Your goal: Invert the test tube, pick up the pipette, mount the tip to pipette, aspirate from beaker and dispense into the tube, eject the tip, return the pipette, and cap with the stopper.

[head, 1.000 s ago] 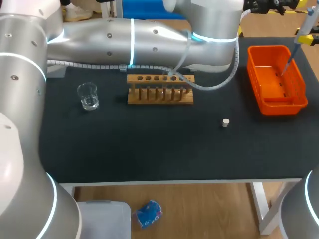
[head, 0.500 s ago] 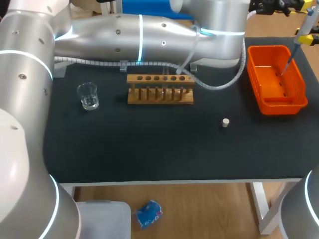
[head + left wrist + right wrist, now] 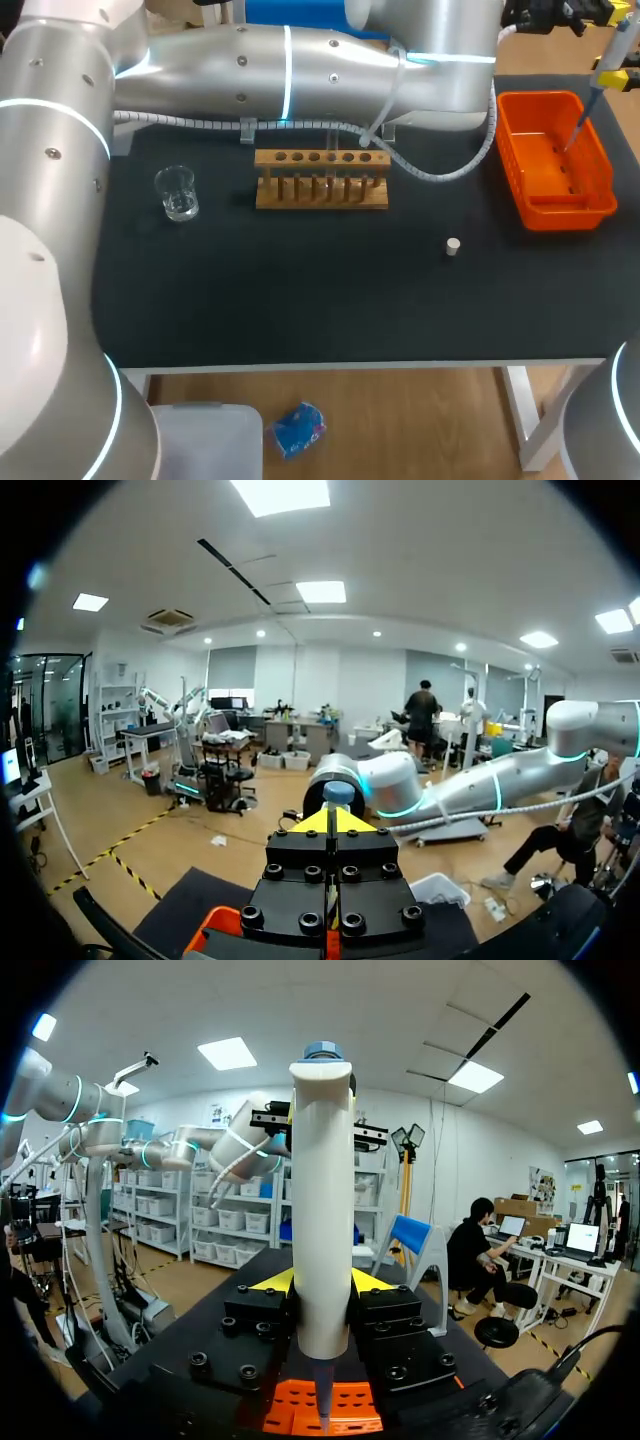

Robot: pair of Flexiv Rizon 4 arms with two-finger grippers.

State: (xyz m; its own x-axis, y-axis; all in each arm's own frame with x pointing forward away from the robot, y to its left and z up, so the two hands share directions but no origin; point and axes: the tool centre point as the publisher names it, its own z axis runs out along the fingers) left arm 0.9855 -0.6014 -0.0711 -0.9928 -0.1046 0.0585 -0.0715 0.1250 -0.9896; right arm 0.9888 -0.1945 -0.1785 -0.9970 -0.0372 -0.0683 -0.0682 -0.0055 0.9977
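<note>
Beaker (image 3: 177, 193) at the counter's (image 3: 300, 290) left, rack (image 3: 321, 180) behind the middle, stopper (image 3: 453, 246) further right. My left claw (image 3: 330, 825) is clenched on itself; my right claw (image 3: 322, 1285) grasps the pipette (image 3: 321, 1210) upright, tip down in the orange basket (image 3: 552, 195).

The black desk (image 3: 300, 310) top looks matt and cloth-like. The light brown test-tube rack (image 3: 322, 192) is plain wood with a dull finish. The small clear beaker (image 3: 177, 192) is shiny glass. The orange slotted basket (image 3: 540, 97) is smooth, slightly glossy plastic. The silver left arm (image 3: 300, 70) has a satin metal sheen. The white, blue-capped pipette (image 3: 322, 1210) is smooth plastic, and the right gripper (image 3: 322, 1282) has a matt black body.
</note>
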